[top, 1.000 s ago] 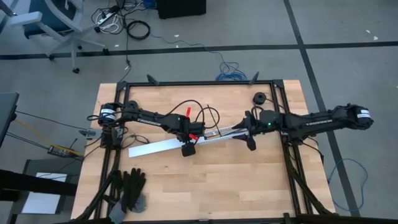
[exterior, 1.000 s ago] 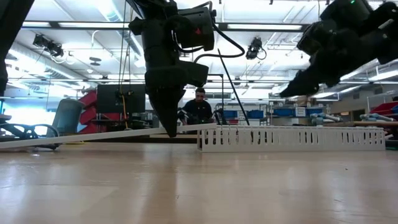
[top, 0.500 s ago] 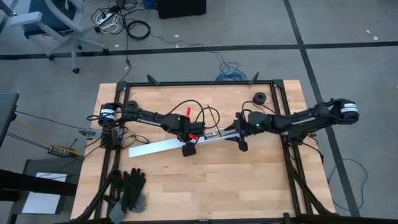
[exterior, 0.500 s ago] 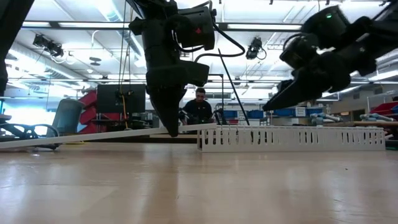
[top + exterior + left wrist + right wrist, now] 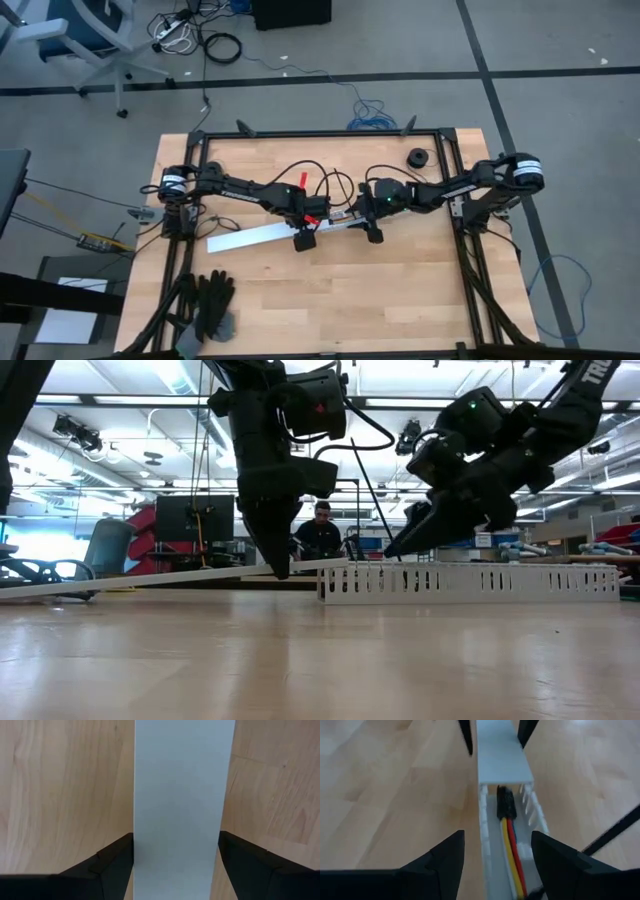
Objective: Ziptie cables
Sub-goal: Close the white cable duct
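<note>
From above, a pale butcher-block wooden table point(image 5: 330, 290) carries a long white slotted plastic channel point(image 5: 352, 219) near its middle, with a flat white plastic cover strip point(image 5: 247, 238) running on from it toward the left. The left gripper point(image 5: 303, 236) sits at the strip's inner end, and the right gripper point(image 5: 374, 231) sits over the channel just beside it. A pair of black gloves point(image 5: 208, 305) lies at the near left corner.

At table height, the channel point(image 5: 470, 582) shows its comb-like slotted wall, and the smooth strip point(image 5: 150, 578) slopes up to its end. The left gripper point(image 5: 279, 568) points straight down onto the strip's raised end; the right gripper point(image 5: 395, 550) hangs tilted above the channel.

The left wrist view shows matte black fingers point(image 5: 114, 862) spread to either side of the strip point(image 5: 182, 805), pressed against its edges, apparently pinching it.

In the right wrist view, the right gripper's point(image 5: 496, 865) fingers stand spread astride the channel point(image 5: 485, 827), holding nothing. Inside the trough lie the cables point(image 5: 511, 845): thin yellow and red wires, perhaps a blue one, ending in a small dark plug just before the strip point(image 5: 499, 755).
</note>
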Action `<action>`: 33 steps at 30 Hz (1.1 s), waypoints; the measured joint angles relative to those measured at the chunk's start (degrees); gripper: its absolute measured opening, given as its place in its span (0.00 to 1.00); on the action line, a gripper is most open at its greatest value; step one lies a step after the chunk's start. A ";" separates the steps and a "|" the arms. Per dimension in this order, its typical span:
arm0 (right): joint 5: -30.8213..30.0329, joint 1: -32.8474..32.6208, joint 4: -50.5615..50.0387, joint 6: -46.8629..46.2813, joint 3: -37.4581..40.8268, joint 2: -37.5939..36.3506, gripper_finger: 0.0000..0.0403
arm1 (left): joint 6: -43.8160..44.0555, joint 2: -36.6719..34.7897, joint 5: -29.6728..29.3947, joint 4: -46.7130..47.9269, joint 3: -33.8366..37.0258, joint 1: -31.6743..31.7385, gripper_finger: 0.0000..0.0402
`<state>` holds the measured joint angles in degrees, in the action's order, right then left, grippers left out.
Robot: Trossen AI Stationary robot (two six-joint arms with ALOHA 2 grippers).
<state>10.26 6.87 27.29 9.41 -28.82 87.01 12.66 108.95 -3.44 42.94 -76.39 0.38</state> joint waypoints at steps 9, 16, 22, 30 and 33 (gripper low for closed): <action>0.07 -0.32 2.27 -1.86 -0.04 -0.38 0.52 | -0.46 -0.04 -0.65 -3.36 0.01 0.00 0.65; 0.07 -0.76 2.45 -2.01 -0.04 -0.38 0.52 | -0.35 -0.04 -0.38 -3.11 0.01 0.00 0.65; 0.07 -0.76 2.43 -2.01 -0.02 -0.38 0.51 | -0.38 -0.32 -0.39 0.32 -2.78 0.00 0.65; 0.09 -0.76 2.36 -2.36 -0.02 -0.38 0.51 | -2.11 -0.35 -1.33 5.26 -7.50 0.00 0.65; 0.09 -0.76 2.14 -2.44 0.00 -0.38 0.50 | -1.44 -0.45 -1.72 9.72 -9.16 0.00 0.65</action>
<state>10.35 6.11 29.43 6.97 -28.82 86.63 11.22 108.49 -5.17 52.66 -85.55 0.38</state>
